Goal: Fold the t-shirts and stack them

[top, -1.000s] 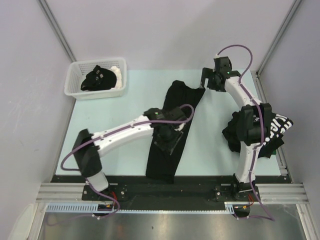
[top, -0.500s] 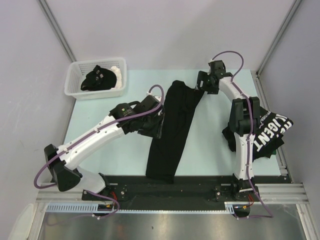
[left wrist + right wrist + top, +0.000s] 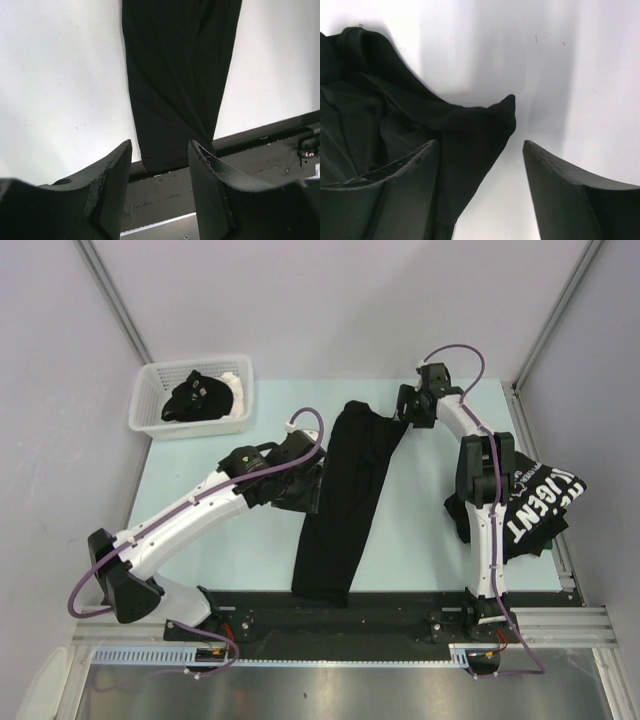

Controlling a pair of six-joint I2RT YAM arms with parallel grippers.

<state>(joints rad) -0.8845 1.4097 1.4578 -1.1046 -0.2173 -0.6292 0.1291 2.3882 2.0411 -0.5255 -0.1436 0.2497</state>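
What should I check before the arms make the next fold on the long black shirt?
1. Left gripper open, empty: ok.
2. Right gripper open: ok.
3. Shirt corner in right gripper's gap: ok, not pinched.
4. Shirt lying flat: not ok, far end bunched.
5. Left gripper over shirt's edge: cannot tell.
6. Stack apart from shirt: ok.

Table (image 3: 420, 540) w/ t-shirts (image 3: 345, 500), basket (image 3: 190, 427)
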